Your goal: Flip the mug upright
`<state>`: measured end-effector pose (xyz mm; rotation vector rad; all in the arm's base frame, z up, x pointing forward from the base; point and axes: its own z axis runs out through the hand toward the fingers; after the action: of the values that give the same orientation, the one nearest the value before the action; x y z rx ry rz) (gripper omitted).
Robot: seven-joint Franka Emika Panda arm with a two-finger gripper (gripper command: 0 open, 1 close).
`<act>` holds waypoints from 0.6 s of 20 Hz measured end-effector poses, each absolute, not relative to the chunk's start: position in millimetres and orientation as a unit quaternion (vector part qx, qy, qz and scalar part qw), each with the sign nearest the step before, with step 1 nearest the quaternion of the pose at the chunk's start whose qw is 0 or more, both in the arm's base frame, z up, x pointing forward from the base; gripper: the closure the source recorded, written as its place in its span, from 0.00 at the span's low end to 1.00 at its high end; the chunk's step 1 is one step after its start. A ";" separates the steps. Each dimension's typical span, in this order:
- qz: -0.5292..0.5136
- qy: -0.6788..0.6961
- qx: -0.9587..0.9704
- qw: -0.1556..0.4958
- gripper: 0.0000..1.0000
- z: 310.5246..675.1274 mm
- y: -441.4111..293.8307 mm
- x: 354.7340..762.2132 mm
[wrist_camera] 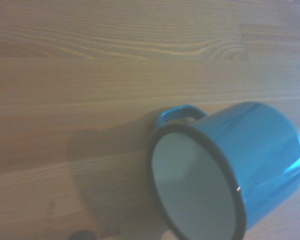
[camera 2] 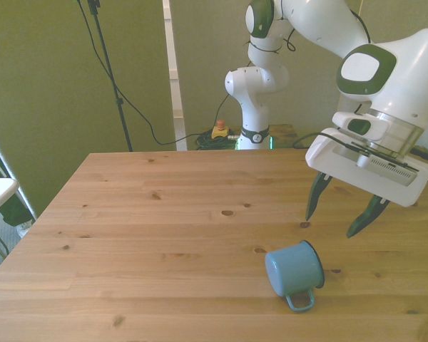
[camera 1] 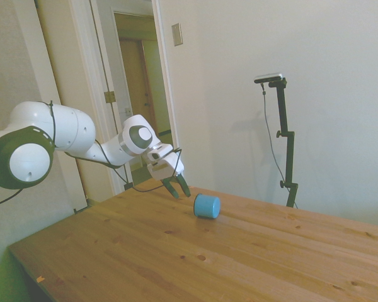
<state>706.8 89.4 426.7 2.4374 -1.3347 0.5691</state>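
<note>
Wooden table (camera 2: 150, 214) carries one mug (camera 2: 294, 269), lying on its side near the front view's lower right, handle flat on the boards. One gripper (camera 2: 339, 217) hangs just above and behind it, fingers spread, holding nothing. Approach step, I judge; next needs lowering to pinch the rim.

We are seeing bare wooden table (camera 2: 164, 214) lying all around the tipped mug (camera 2: 294, 268), with nothing standing between it and the spread-fingered gripper (camera 2: 339, 222) hovering just beside it.
</note>
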 end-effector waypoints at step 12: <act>0.252 -0.443 0.824 0.248 0.00 421.6 86.2 737.9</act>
<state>737.9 86.2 421.6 2.2442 -1.2081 0.6869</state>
